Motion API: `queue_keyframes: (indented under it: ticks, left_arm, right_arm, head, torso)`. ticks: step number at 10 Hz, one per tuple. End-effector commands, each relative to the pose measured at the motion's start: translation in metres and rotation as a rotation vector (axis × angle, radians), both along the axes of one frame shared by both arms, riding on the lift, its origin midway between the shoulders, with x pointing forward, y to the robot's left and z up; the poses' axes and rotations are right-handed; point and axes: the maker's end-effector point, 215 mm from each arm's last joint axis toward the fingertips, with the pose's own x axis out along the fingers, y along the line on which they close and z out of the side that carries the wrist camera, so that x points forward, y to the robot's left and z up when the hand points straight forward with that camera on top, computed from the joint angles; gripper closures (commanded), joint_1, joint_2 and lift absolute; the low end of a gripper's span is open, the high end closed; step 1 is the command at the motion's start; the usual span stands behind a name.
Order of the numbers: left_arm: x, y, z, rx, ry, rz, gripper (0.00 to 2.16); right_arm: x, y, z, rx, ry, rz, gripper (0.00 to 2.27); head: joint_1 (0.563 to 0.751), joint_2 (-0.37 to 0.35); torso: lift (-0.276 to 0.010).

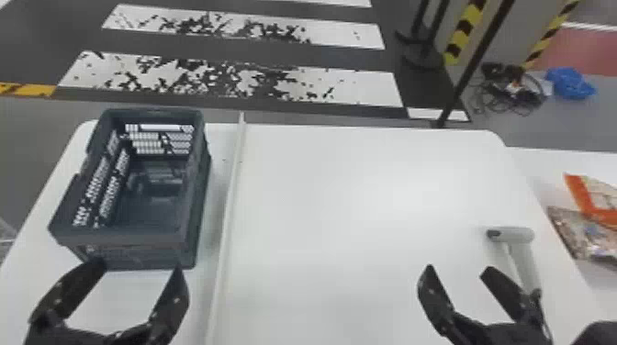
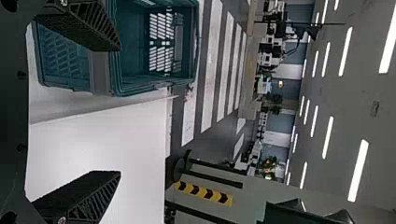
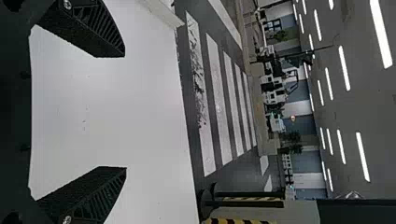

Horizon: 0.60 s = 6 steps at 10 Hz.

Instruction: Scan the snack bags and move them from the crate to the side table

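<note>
right hand (image 1: 459,267) hangs wide open over the bench (image 1: 344,206), nothing between its fingers, and is the nearer one to the snack bags: the orange bag (image 1: 592,202) and speckled bag (image 1: 580,236) lie off to its right and somewhat farther forward, on the side table (image 1: 541,169). the scanner (image 1: 528,261) sits just beside it, handle running back toward the robot. left hand (image 1: 138,266), also open and empty, is by the crate's (image 1: 133,254) near side. the moving looks nearly finished; any correction would probably need a rightward reach past the scanner.
</note>
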Motion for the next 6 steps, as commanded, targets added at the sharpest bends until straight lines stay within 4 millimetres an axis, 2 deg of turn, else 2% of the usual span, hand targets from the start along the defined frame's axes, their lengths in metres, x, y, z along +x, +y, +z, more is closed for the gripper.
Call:
queue_keyframes:
  ticks: [1,4,6]
  left_arm:
    - [-0.002,-0.002,-0.003,-0.003,0.008,-0.004,0.05]
    - [-0.004,-0.005,-0.003,-0.011,0.009,-0.021,0.05]
    - [-0.005,-0.007,-0.005,-0.012,0.013,-0.031,0.05]
  right_arm:
    - [0.001,-0.003,0.004,0.002,-0.008,-0.005,0.06]
    - [0.002,-0.008,0.017,-0.004,-0.035,-0.012,0.07]
    - [0.002,-0.008,0.017,0.005,-0.032,-0.015,0.08]
  head:
    - [0.695,-0.114]
    - [0.695,-0.127]
    - [0.695,-0.147]
  torso:
    - [-0.087]
    - [-0.087]
    - [-0.087]
